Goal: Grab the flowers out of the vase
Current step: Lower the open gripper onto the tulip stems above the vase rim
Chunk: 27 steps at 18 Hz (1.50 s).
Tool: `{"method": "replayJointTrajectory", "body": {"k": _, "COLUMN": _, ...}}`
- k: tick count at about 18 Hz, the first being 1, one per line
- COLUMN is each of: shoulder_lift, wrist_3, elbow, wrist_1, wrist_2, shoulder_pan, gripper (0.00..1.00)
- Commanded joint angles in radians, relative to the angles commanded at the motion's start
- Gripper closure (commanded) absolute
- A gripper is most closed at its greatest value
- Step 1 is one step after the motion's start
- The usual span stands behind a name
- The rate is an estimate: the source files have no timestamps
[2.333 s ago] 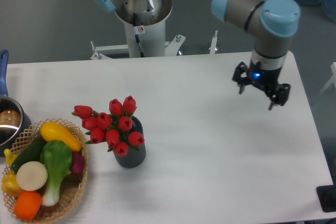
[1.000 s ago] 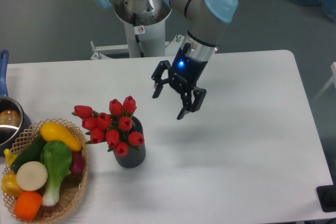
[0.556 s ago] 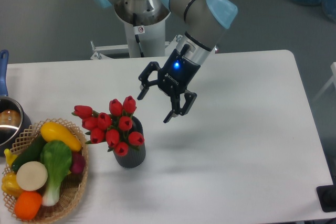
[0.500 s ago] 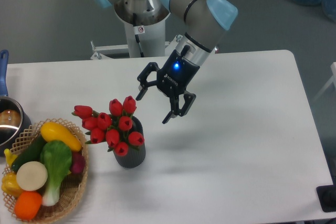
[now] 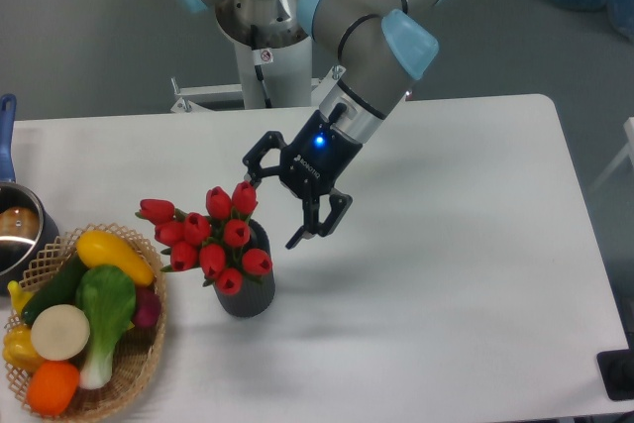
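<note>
Spread wide, the jaws of the black two-finger gripper (image 5: 270,205) hover beside the bunch of red tulip buds (image 5: 206,236) standing in the dark grey ribbed vase (image 5: 248,295). Likely light and soft; clasp the clustered buds gently.

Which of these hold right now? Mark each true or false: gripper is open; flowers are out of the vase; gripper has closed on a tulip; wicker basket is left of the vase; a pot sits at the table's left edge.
1. The gripper is open. True.
2. The flowers are out of the vase. False: they stand in it.
3. The gripper has closed on a tulip. False: its fingers are spread, just right of the bunch.
4. The wicker basket is left of the vase. True.
5. A pot sits at the table's left edge. True.
</note>
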Motion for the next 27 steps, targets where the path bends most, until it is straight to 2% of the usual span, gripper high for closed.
{"method": "replayJointTrajectory", "body": {"k": 7, "shoulder_lift": 0.005, "wrist_3": -0.028, "elbow": -0.011, "wrist_1": 0.002, "wrist_2": 0.000, "shoulder_pan": -0.035, "gripper": 0.00}}
{"method": "replayJointTrajectory", "body": {"k": 8, "shoulder_lift": 0.005, "wrist_3": -0.029, "elbow": -0.011, "wrist_1": 0.002, "wrist_2": 0.000, "shoulder_pan": -0.038, "gripper": 0.02}}
{"method": "replayJointTrajectory", "body": {"k": 10, "shoulder_lift": 0.005, "wrist_3": -0.031, "elbow": -0.012, "wrist_1": 0.002, "wrist_2": 0.000, "shoulder_pan": -0.040, "gripper": 0.12}}
{"method": "replayJointTrajectory", "body": {"k": 17, "shoulder_lift": 0.000, "wrist_3": -0.090, "elbow": -0.011, "wrist_1": 0.002, "wrist_2": -0.002, "shoulder_pan": -0.040, "gripper": 0.79}}
{"method": "replayJointTrajectory", "body": {"k": 22, "shoulder_lift": 0.000, "wrist_3": -0.091, "elbow": -0.003, "wrist_1": 0.002, "wrist_2": -0.029, "shoulder_pan": -0.041, "gripper": 0.97}}
{"method": "replayJointTrajectory", "body": {"k": 27, "shoulder_lift": 0.002, "wrist_3": -0.091, "elbow": 0.008, "wrist_1": 0.002, "wrist_2": -0.060, "shoulder_pan": -0.037, "gripper": 0.98}}
